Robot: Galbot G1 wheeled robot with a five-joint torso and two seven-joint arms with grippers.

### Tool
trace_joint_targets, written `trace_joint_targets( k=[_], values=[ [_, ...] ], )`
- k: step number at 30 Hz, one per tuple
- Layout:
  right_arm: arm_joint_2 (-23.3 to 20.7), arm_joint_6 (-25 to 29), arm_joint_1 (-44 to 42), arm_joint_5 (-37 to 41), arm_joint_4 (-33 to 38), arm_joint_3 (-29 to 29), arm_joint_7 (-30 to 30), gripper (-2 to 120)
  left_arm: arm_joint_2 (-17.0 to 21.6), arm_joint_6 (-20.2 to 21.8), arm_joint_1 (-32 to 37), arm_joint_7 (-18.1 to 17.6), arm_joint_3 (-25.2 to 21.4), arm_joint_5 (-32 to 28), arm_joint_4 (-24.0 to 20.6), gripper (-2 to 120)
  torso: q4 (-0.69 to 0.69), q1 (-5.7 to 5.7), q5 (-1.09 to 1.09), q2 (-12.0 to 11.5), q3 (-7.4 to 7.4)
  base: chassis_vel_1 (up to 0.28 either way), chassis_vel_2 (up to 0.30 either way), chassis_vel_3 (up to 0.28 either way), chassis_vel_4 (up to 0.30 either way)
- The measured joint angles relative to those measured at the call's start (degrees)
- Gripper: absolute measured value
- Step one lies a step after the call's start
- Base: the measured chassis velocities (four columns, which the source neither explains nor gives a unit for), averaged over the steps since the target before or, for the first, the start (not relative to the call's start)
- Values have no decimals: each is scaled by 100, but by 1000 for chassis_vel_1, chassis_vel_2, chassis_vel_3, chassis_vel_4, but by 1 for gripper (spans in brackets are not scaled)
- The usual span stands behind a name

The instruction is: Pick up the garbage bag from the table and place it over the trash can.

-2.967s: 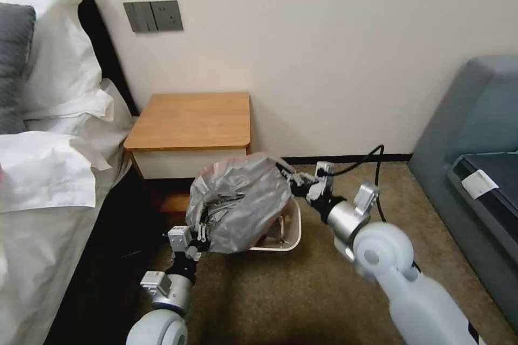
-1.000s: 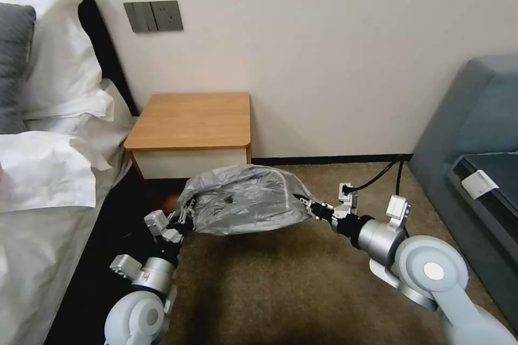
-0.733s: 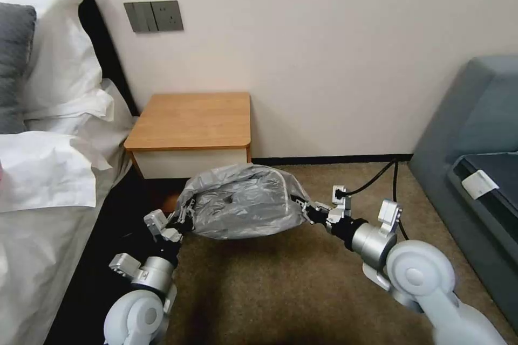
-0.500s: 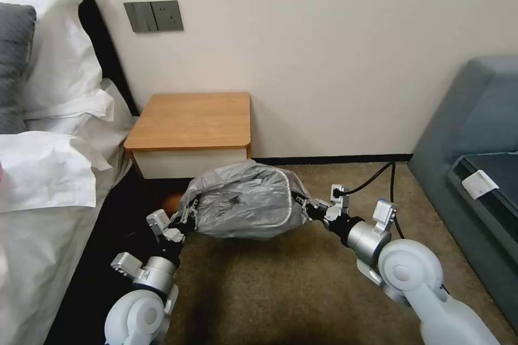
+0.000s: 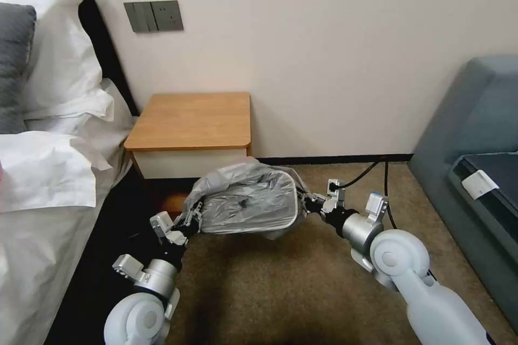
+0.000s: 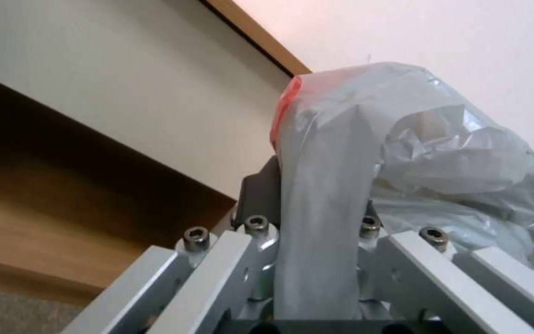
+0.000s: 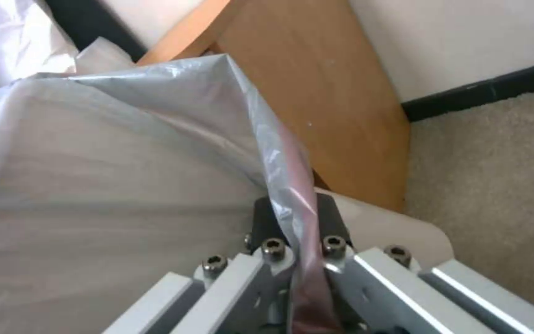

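Now the garbage bag [image 5: 245, 206] hangs stretched over the trash can [image 7: 397, 227], held off the carpet [image 5: 280, 291] just in front of the nightstand [image 5: 191, 121]. Its film is pulled wide from left to right, so its long axis runs between the two arms, roughly parallel to the nightstand's front edge. The can itself is almost wholly under the plastic; in the right wrist view a rounded cream corner of its base shows just beyond the fingers, outside the bag's edge.

The left tool [image 5: 190, 220] is closed on the bag's left edge: the left wrist view shows a band of grey film with a pinkish-red hem passing between its dark pads [image 6: 261, 195]. The right tool [image 5: 306, 206] is likewise clamped on the right edge, the pinkish hem running straight down between its pads [image 7: 332, 218].

By my judgement, the step in hand is drawing the mouth down around the rim. What matters is that the bag lies between the two tools, each at one end of its long axis and neither clearly nearer, with the can below. The right-side hem looks to be over the rim already, on the can's outside.

Beyond, the bed [image 5: 48, 172] lies to the left, and a grey sofa [image 5: 475, 135] to the right.
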Motion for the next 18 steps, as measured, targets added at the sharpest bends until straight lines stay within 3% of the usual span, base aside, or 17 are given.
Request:
trace_joint_targets(
  k=[9,14,18],
  values=[
    [-154,179,-397,-347,309,71,-183,27,-35,-106,-94,-315,13,199,174,8,-1,0,-1,0,0,0,0,0,0],
    [-222,281,-676,-482,652,110,-202,51,-62,-152,-190,-719,47,334,252,8,-1,0,-1,0,0,0,0,0,0],
    [-243,327,-756,-536,753,156,-201,59,-62,-155,-202,-850,48,348,252,8,-1,0,0,0,0,0,0,0,0]
  ],
)
